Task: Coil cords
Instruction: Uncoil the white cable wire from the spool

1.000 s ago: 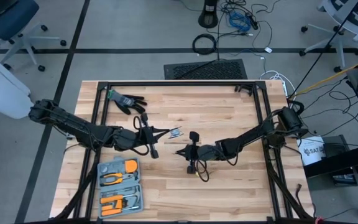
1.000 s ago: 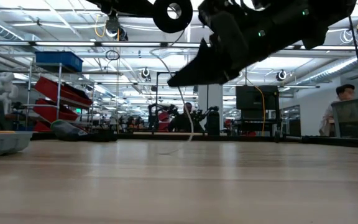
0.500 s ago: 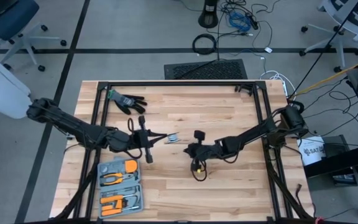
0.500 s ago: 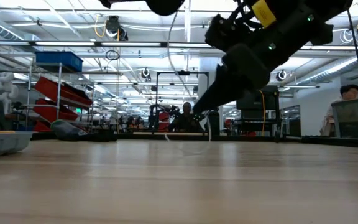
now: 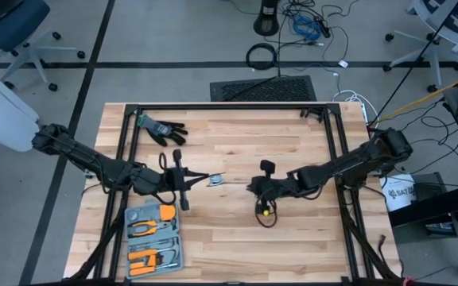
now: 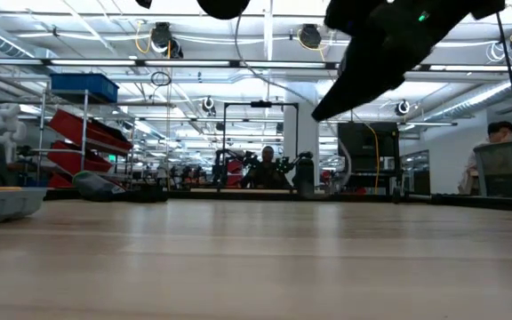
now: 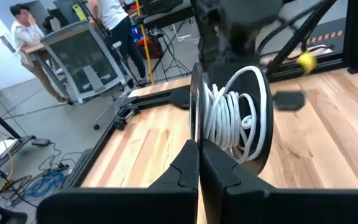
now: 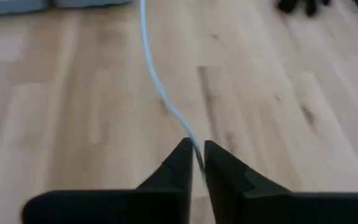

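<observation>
Between the two grippers the white cord (image 8: 158,87) hung in a slack curve above the table (image 5: 293,135). The left gripper (image 7: 199,163) was pinched on the black spool (image 7: 229,118) of wound cord; the right gripper (image 8: 196,158) was opening around the free strand.

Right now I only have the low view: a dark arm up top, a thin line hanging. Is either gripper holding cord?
Observer: Yes. The right gripper is opening, with the white cord still between its fingers.
Reviewer: And the left?
Observer: The left gripper is shut on the rim of a black spool with white cord wound on it.
Reviewer: Anything else on the table?
Observer: A black glove far left, a tool tray near left.
</observation>
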